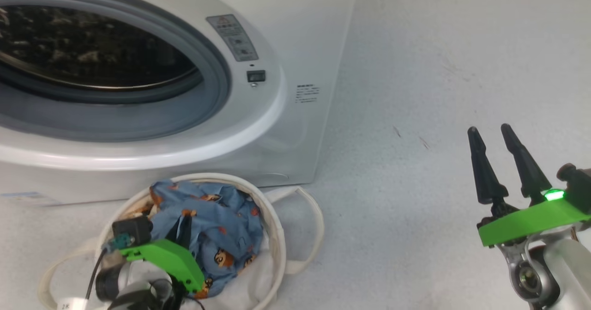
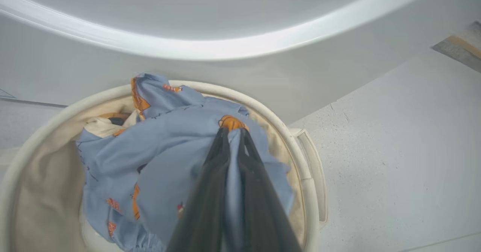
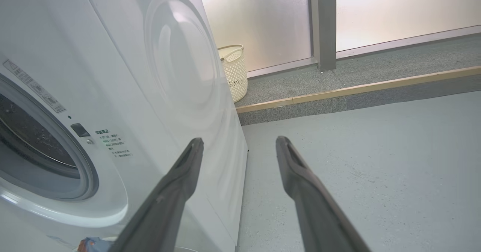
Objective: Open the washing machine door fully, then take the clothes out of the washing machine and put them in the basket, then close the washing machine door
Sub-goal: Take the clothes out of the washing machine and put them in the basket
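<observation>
My left claw (image 2: 232, 132) is pinched shut on a fold of the clothes (image 2: 169, 147), light, limp fabric heaped in the basket (image 2: 291, 141) on the floor; any bunched ridge gives purchase. My right claw (image 1: 488, 130) hangs spread and empty. Beyond, the washing machine (image 1: 286, 46) gapes; its drum looks empty, though it's dim.

My head view looks down at the washing machine (image 1: 295, 33) and basket (image 1: 276, 227). My left wrist view sits close above that basket.
</observation>
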### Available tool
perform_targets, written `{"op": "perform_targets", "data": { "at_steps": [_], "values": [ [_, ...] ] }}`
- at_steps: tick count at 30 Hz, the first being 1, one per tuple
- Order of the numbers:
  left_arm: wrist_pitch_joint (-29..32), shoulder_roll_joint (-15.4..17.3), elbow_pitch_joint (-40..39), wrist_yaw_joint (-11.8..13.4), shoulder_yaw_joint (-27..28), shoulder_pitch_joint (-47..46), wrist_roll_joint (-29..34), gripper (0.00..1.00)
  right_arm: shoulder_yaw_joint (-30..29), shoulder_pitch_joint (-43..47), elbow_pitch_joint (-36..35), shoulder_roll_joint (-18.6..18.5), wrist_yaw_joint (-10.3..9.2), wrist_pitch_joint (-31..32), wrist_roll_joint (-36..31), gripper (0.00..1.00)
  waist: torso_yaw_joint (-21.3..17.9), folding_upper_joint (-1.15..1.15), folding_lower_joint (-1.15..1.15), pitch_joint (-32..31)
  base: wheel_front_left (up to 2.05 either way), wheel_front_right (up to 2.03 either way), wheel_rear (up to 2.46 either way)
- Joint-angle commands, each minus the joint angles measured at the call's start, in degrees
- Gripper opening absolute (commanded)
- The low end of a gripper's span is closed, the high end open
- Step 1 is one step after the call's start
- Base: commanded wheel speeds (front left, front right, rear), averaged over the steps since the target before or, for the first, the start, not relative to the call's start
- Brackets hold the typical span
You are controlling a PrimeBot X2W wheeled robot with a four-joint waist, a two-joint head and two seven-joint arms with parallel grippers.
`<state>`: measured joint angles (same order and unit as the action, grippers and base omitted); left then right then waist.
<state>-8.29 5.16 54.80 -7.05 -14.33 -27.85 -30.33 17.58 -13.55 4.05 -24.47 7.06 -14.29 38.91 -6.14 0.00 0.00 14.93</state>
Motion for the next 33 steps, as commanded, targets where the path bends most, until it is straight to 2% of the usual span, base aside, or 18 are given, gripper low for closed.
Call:
{"op": "perform_targets", "data": {
  "at_steps": [1,6,10,14,21,22,23,27,33],
  "values": [
    [-1.0,0.7,0.2,-0.1,1.3,-0.9,0.2,0.0,0.4,-0.6,-1.8,-1.6,0.43,-0.7,0.1,1.0,-0.7,0.0,0.0,0.7,0.0,0.0,0.0],
    [-4.3,0.6,9.6,-0.3,1.2,-3.9,-0.1,0.0,0.2,-1.2,-2.0,-2.0,0.43,-0.7,0.0,1.0,-2.1,0.0,0.0,2.4,0.0,0.0,0.0],
    [-5.1,-0.3,13.6,-0.4,1.2,-5.6,-1.7,0.0,-0.1,-1.5,-2.1,-2.4,0.43,-0.7,-0.1,1.0,-2.7,0.0,0.0,3.3,0.0,0.0,0.0],
    [-5.0,-1.1,14.5,-0.4,-1.1,-6.1,-3.1,0.0,-0.1,-1.6,-2.2,-2.7,0.43,-0.7,-0.2,1.0,-2.8,0.0,0.0,3.6,0.0,0.0,0.0],
    [-0.9,-2.0,12.9,-0.4,-7.7,-4.2,-6.9,0.0,0.4,-1.7,-1.8,-2.7,0.43,-0.7,0.0,1.0,-2.2,0.0,0.0,2.9,0.0,0.0,0.0],
    [-0.7,-2.1,12.6,-0.4,-8.4,-4.1,-7.5,0.89,0.5,-1.7,-1.6,-2.7,0.43,-0.7,-0.1,1.0,-2.0,0.0,0.0,2.8,0.0,0.0,0.0],
    [-0.7,-2.1,12.3,-0.4,-9.3,-4.0,-8.0,1.0,0.7,-1.7,-1.5,-2.7,0.43,-0.7,-0.1,1.0,-1.9,0.0,0.0,2.6,0.0,0.0,0.0],
    [-0.4,-2.1,10.7,-0.4,-12.1,-3.9,-10.6,1.0,0.9,-1.6,-1.3,-2.6,0.43,-0.7,0.0,1.0,-1.0,0.0,0.0,1.7,0.0,0.0,0.0],
    [-3.4,0.1,7.5,-0.4,-16.3,-4.1,-13.0,1.0,1.1,-1.2,-1.0,-2.2,0.43,-0.7,0.1,1.0,0.0,0.0,0.0,-0.2,0.0,0.0,0.0]
  ]
}}
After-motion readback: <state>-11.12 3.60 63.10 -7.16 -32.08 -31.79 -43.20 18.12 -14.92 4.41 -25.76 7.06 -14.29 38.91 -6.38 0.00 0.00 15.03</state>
